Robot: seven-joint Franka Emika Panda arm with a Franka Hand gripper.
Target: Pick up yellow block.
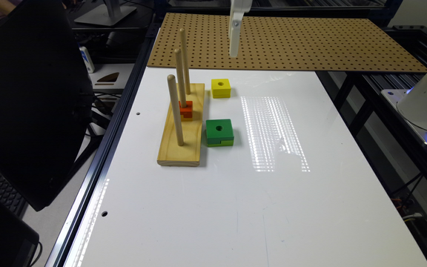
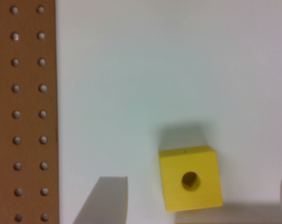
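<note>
The yellow block [image 1: 221, 88] is a small square with a round hole in its top face, lying flat on the white table [image 1: 265, 207] beside the far end of the wooden peg base. My gripper [image 1: 234, 37] hangs high above it, over the table's far edge, touching nothing. In the wrist view the yellow block [image 2: 191, 179] lies on the table below my gripper [image 2: 200, 182], which is open, its two fingertips [image 2: 108, 196] spread wide to either side with a clear gap.
A wooden base [image 1: 182, 128] with three upright pegs stands at the exterior view's left of the blocks, an orange-red block [image 1: 186, 110] on its middle peg. A green block [image 1: 219, 132] lies nearer the camera. A brown pegboard [image 1: 291, 42] covers the far end. A black monitor [image 1: 28, 100] borders the table.
</note>
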